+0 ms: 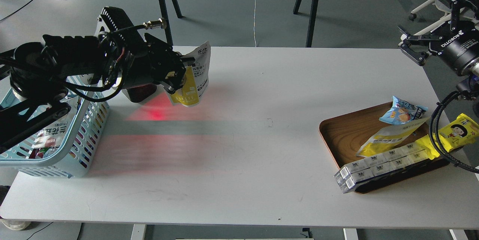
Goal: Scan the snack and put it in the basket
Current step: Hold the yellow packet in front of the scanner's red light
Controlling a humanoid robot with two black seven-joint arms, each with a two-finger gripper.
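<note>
The left gripper point(179, 73) pinches the snack point(194, 79) above the far left part of the white table point(239, 157), the pouch hanging with its white, black-printed back showing and a yellow lower edge. Red light glows on the tabletop just beneath it. The basket point(80, 157) sits at the table's left edge, partly under the left arm. The right gripper point(409, 45) hovers at the far right with fingers spread, empty, beyond the table's back right corner, behind a wooden tray point(336, 135) of snack packets.
</note>
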